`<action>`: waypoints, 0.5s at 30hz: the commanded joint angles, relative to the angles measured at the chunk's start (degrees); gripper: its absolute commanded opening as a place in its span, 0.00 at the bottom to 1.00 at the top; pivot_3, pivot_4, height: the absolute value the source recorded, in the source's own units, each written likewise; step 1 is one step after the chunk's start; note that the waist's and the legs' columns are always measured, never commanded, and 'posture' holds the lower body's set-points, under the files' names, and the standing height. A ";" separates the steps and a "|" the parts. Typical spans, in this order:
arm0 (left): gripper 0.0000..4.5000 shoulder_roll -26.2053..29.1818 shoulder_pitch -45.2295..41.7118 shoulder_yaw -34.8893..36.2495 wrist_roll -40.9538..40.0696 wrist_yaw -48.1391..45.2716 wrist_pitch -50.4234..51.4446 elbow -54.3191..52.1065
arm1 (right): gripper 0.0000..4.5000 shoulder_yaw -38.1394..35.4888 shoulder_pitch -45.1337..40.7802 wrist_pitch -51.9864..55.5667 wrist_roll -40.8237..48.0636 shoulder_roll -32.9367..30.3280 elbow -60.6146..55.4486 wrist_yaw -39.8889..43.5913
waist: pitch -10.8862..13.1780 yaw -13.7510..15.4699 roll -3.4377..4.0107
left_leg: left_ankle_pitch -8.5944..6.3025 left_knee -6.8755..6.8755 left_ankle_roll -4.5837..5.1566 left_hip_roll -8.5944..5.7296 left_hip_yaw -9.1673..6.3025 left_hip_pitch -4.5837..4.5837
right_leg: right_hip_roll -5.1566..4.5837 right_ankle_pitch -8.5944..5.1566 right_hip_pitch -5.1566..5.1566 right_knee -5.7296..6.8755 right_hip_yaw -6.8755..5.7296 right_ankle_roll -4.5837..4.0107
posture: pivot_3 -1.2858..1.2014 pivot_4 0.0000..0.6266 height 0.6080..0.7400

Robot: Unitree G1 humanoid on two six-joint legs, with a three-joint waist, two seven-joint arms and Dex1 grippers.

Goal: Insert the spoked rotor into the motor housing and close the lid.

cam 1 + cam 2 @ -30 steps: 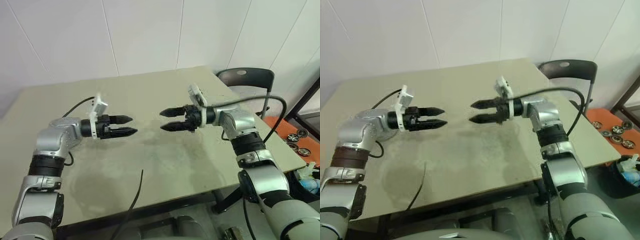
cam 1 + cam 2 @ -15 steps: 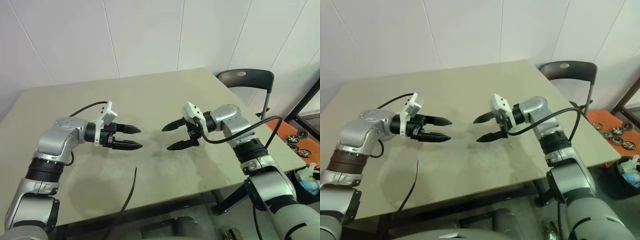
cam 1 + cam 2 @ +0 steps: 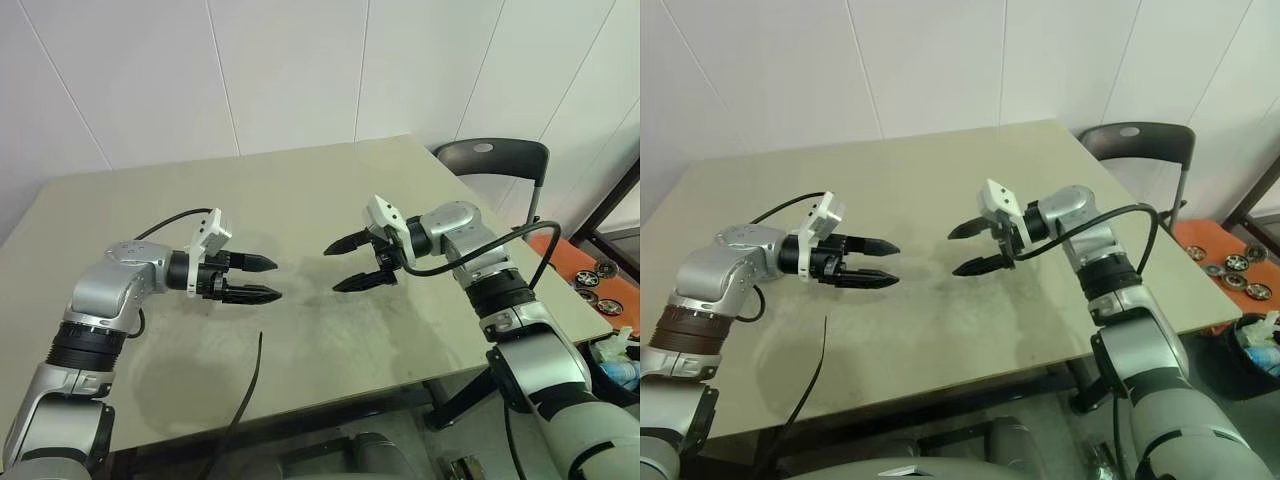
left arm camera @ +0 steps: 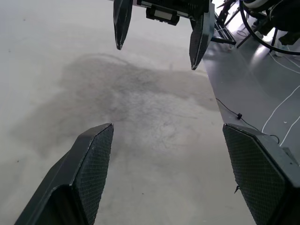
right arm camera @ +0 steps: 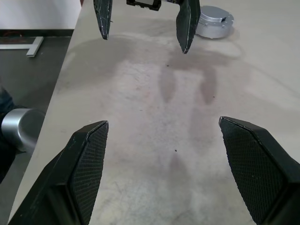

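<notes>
Both arms reach inward above the beige counter point(image 3: 320, 190). The left gripper point(image 3: 262, 279) and right gripper point(image 3: 342, 265) point at each other, tilted slightly downward, jaws spread wide and empty, tips apart. Behind the left gripper, the right wrist view shows a silver round part point(image 5: 213, 22), possibly the motor housing, on the counter.

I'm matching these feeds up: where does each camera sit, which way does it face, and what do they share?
Eye views: on the head, looking down at the table; both arms show, left gripper and right gripper open, tips facing.
Left wrist view: between its own fingers, facing the right gripper.
Right wrist view: between its own fingers, facing the left gripper.
Shared: the stained table patch.
</notes>
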 commanded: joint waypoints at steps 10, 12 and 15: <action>0.88 0.68 -2.00 0.95 -0.71 -1.62 -1.55 -0.51 | 0.88 -0.95 -2.13 2.37 0.24 -0.61 -1.45 0.09 | 0.00 -0.03 0.00 | 0.00 0.00 0.00 0.00 0.00 0.00 | 0.00 0.00 0.00 0.00 0.00 0.00 | 0.52 0.00 1.00; 0.88 0.63 -2.29 1.07 -0.70 -1.60 -1.32 -0.42 | 0.88 -1.08 -2.43 2.65 0.31 -0.59 -1.21 0.06 | 0.00 -0.02 0.00 | 0.00 0.00 0.00 0.00 0.01 0.00 | 0.00 0.00 0.00 0.00 0.00 0.00 | 0.52 0.00 1.00; 0.88 0.63 -2.81 1.03 -0.42 -1.69 -1.38 0.19 | 0.88 -1.58 -3.14 3.90 1.03 -0.22 -1.33 -0.03 | 0.00 -0.01 0.00 | 0.00 0.00 0.00 0.00 0.01 0.00 | 0.00 0.00 0.00 0.01 0.00 0.00 | 0.52 0.00 1.00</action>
